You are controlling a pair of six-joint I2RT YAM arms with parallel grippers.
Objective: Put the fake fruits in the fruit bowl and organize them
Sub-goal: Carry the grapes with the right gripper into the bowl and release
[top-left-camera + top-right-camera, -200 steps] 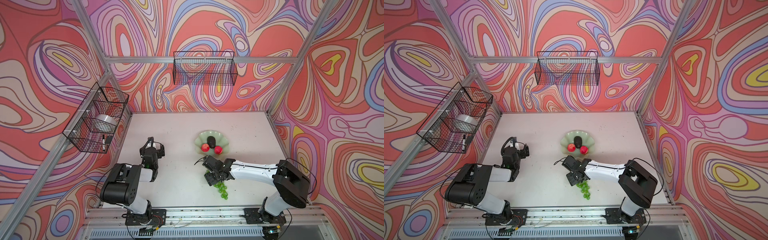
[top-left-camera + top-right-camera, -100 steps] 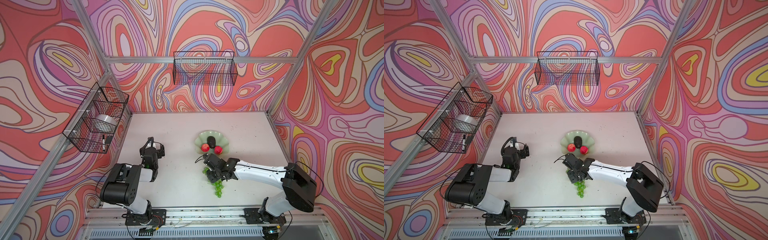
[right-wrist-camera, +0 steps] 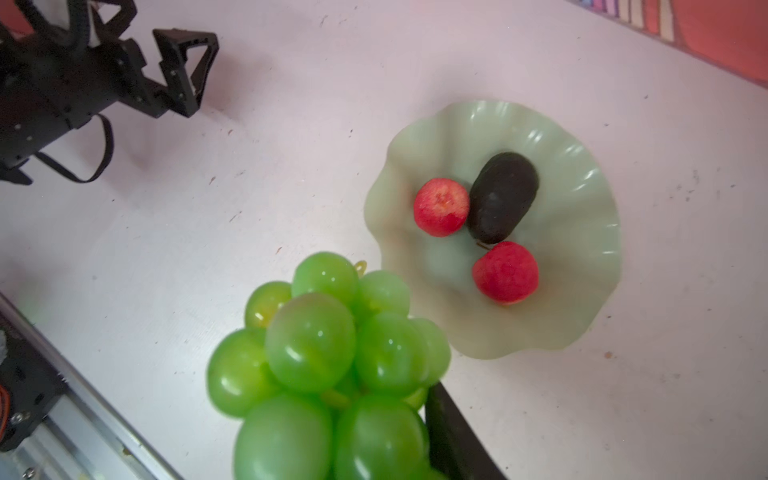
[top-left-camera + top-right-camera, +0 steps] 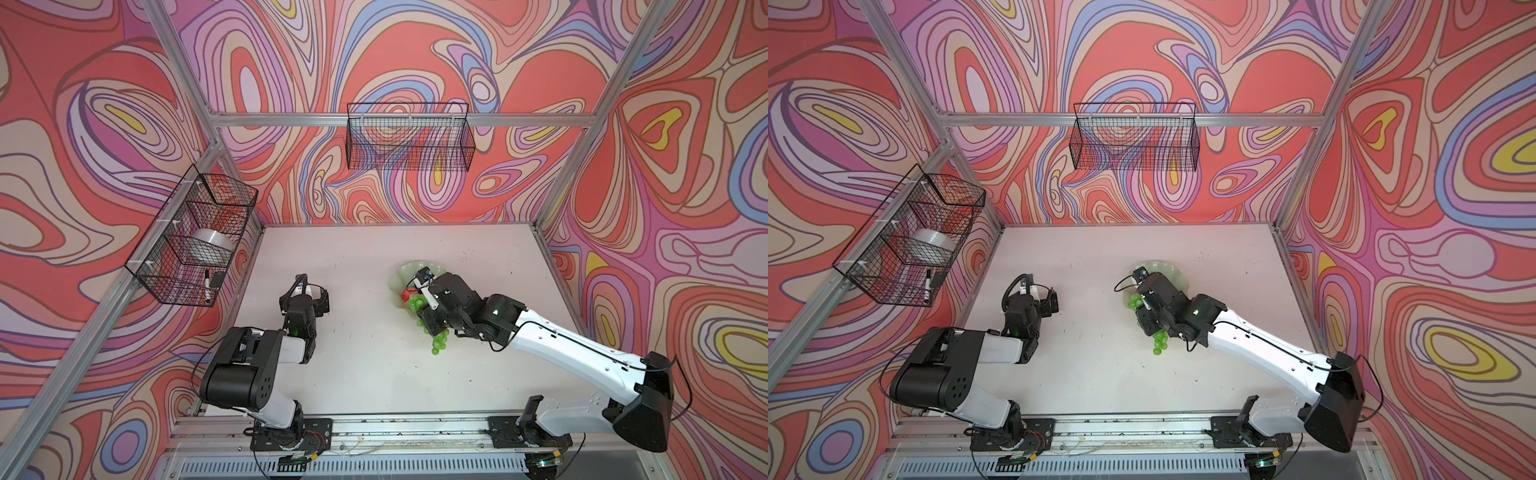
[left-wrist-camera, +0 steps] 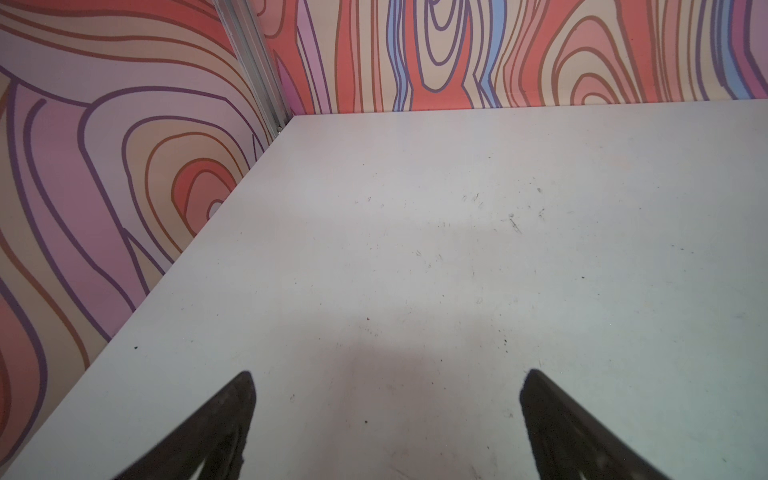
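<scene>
Holding grapes (image 3: 316, 357) clenched in my right gripper (image 4: 428, 311) at near edge of the bowl (image 3: 582, 291) (both apples (image 3: 441, 207), avocado (image 3: 503, 197) already in); only grapes left, left gripper (image 5: 388, 374) spread, empty.

Gripping grape bunch (image 4: 438, 343) w/ R gripper (image 4: 422, 311) over near edge of fruit bowl (image 4: 400, 280), lower grapes trailing off bowl toward table (image 4: 361, 374) front. Bit of red apple (image 4: 408, 296) beside gripper. L gripper (image 4: 309, 289) well apart. L-wall basket (image 4: 191, 237), back-wall basket (image 4: 409, 137).
</scene>
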